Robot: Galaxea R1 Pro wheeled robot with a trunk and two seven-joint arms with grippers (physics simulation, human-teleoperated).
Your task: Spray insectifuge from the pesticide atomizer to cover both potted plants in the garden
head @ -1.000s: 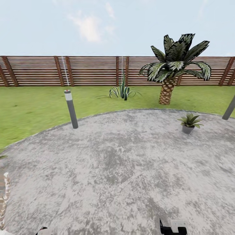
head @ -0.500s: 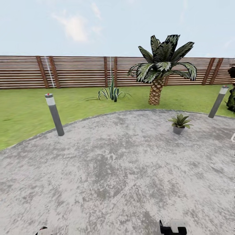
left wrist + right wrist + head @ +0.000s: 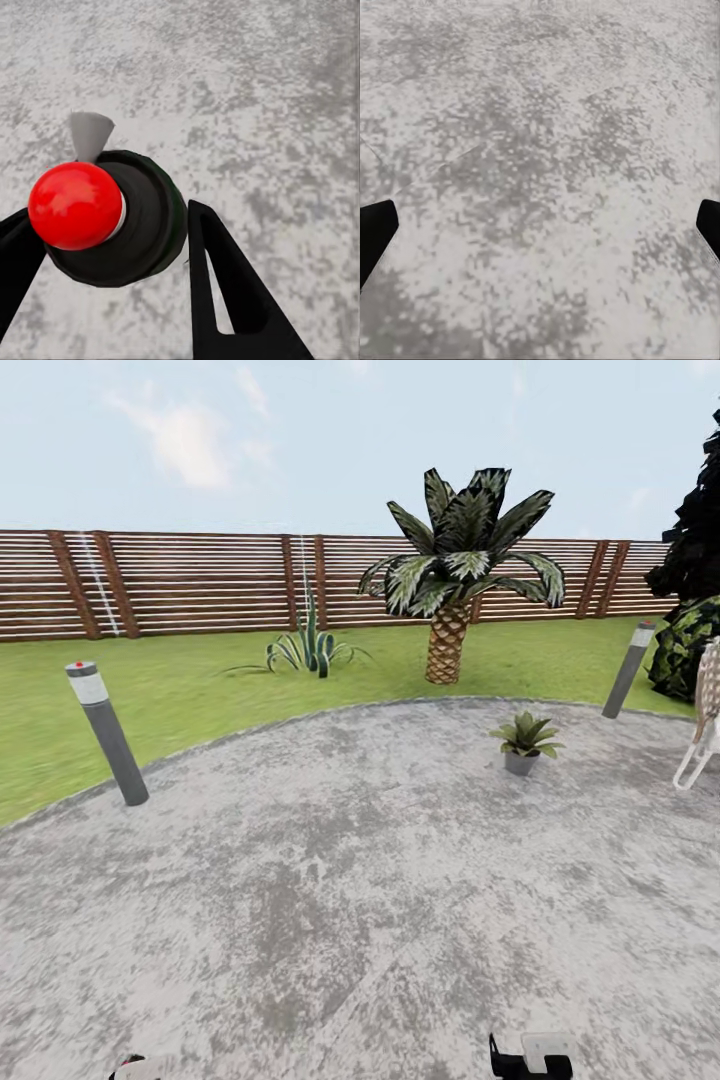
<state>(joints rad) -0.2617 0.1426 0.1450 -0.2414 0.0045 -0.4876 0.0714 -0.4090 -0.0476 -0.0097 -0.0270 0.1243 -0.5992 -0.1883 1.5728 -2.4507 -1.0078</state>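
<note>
One potted plant [image 3: 523, 741] — a speckled rosette in a small grey pot — stands on the far right part of the round paved patio [image 3: 330, 900], near its edge and in front of the palm [image 3: 452, 585], with a grey bollard lamp [image 3: 108, 732] at the patio's left rim and another [image 3: 626, 669] at the right, beside a woven chair [image 3: 703, 720]. The left pincer [image 3: 112, 255] is clamped on the pesticide atomizer [image 3: 112, 217], its black fingers [image 3: 225, 292] pressed to either side of the dark round body with the red knob and grey nozzle facing the camera, over bare paving — well apart from the plant. The right pincer [image 3: 540, 232] hangs spread wide over the paving, holding nothing.
</note>
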